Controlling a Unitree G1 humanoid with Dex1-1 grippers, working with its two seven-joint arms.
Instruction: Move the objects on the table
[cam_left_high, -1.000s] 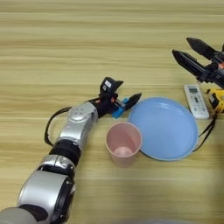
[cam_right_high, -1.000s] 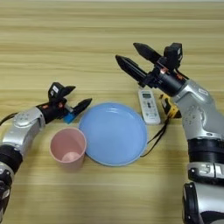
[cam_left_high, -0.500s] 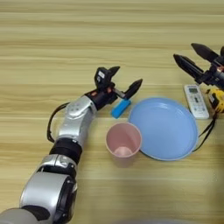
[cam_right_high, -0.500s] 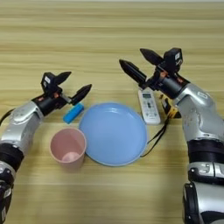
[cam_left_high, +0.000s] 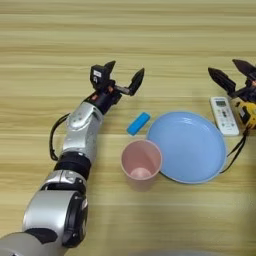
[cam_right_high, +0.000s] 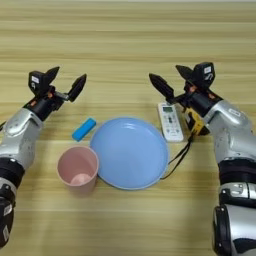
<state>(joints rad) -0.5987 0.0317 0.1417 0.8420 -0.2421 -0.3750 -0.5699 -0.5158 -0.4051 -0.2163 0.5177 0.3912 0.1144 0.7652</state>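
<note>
A small bright-blue block (cam_left_high: 138, 123) lies flat on the wooden table (cam_left_high: 45, 55), just left of the plate. My left gripper (cam_left_high: 124, 75) hovers open above and behind it, apart from it, holding nothing. A white remote control (cam_right_high: 170, 121) rests at the plate's right edge. Over the remote's far end my right gripper (cam_right_high: 170, 80) stands open and empty, its two black fingers spread wide.
A round light-blue plate (cam_right_high: 131, 153) sits at centre front. A pink plastic cup (cam_right_high: 78, 171) stands upright at its left, close to the blue block. A black cable (cam_right_high: 178, 156) runs from the yellow object beside the remote along the plate's right rim.
My left gripper has let go of the blue block and risen up and away from it; the block now lies free on the table. The right gripper has shifted slightly.
</note>
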